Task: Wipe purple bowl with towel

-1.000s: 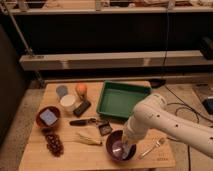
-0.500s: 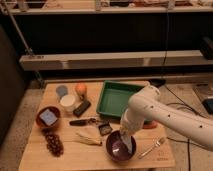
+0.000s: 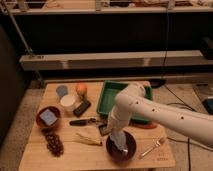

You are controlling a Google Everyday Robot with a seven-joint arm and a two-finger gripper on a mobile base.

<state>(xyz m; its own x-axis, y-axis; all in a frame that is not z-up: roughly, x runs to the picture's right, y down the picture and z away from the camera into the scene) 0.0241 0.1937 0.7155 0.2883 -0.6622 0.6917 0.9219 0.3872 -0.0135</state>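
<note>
The purple bowl point(image 3: 121, 148) sits near the front edge of the wooden table point(image 3: 75, 155), right of centre. A pale towel point(image 3: 120, 140) hangs down into the bowl from my gripper point(image 3: 117, 131), which is right above the bowl's far rim. The white arm point(image 3: 165, 115) comes in from the right and bends down to the bowl. The towel's lower end touches the inside of the bowl.
A green tray point(image 3: 112, 95) stands at the back right. A fork point(image 3: 152, 146) lies right of the bowl. A banana point(image 3: 89, 140), a black tool point(image 3: 82, 121), grapes point(image 3: 53, 142), a brown bowl with a blue sponge point(image 3: 49, 117), cups point(image 3: 67, 102) and an orange point(image 3: 81, 89) lie to the left.
The arm has swung left and back, its elbow now over the tray. The gripper and towel have shifted slightly within the bowl towards its far rim.
</note>
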